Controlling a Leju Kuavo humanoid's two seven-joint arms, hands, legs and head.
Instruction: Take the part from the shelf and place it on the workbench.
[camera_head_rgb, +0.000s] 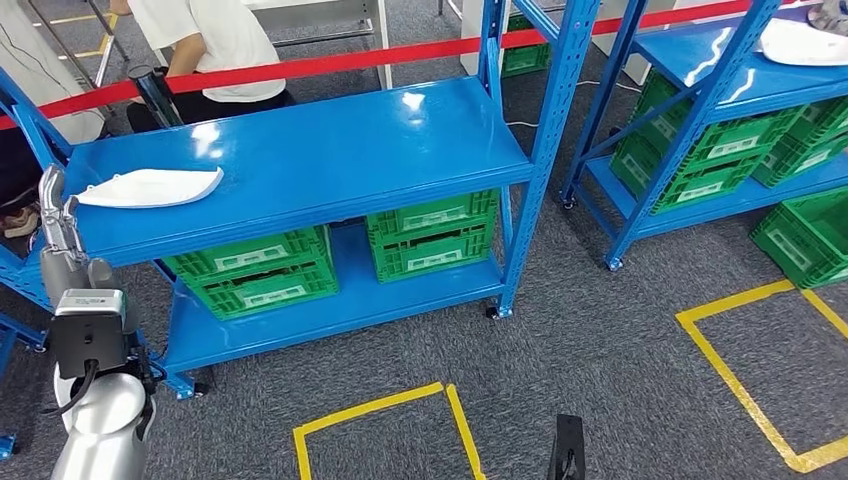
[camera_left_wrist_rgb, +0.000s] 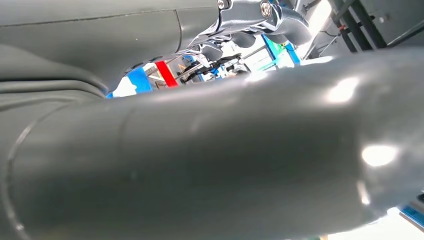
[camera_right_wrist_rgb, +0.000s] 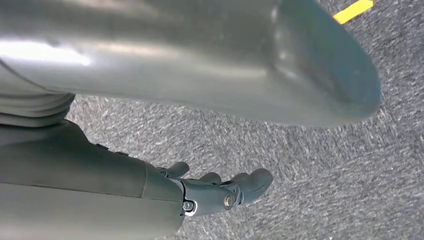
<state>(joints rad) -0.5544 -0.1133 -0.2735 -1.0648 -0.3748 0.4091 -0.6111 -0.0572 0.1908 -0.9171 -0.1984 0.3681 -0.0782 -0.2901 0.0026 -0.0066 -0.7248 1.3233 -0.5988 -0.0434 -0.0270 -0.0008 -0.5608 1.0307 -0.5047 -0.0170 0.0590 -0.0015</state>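
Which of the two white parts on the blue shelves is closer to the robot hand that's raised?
The white part on the near shelf's top, beside the raised left robot hand. The other white part lies on the far right shelf.

A: What colours? The shelf is bright blue, the part on it white.
B: Green crates below; grey speckled carpet with yellow tape lines; a red barrier band far off.

Green crates beneath the top board; red barrier tape behind; yellow floor tape on grey carpet; a seated person.
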